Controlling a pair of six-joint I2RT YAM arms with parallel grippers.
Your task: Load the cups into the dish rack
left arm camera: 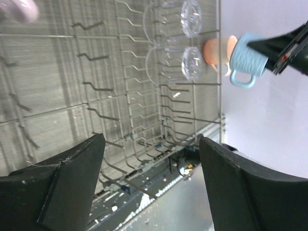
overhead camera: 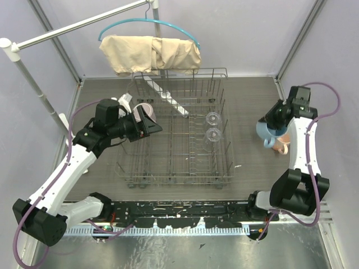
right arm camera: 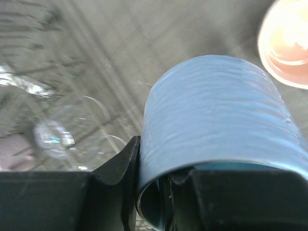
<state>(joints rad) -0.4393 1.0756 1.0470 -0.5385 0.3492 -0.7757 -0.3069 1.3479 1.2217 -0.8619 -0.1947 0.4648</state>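
Carriage of the light blue mug (overhead camera: pixel 265 132) into the dish rack (overhead camera: pixel 174 180) is, I judge, the step in hand. The right claw (overhead camera: pixel 274 126) is clenched on its rim and holds it off the desk (overhead camera: pixel 252 101), just right of the rack. To do it well, lift the mug clear over the rack's right wall, keep it away from the glass tumblers (overhead camera: pixel 212 118) lying in the right-hand rows, and set it mouth-down on free tines before letting go. A rim pinch may let it swing, so go slowly. The left claw (overhead camera: pixel 152 121) hangs released, holding nothing, over the rack's left side. Count: five cups, namely two tumblers in the rack, one mauve-pink mug (overhead camera: pixel 142 107) at its left rear, apparently inside, the blue one aloft, and one peach-orange mug (overhead camera: pixel 282 145) on the desk beside it; one rack.
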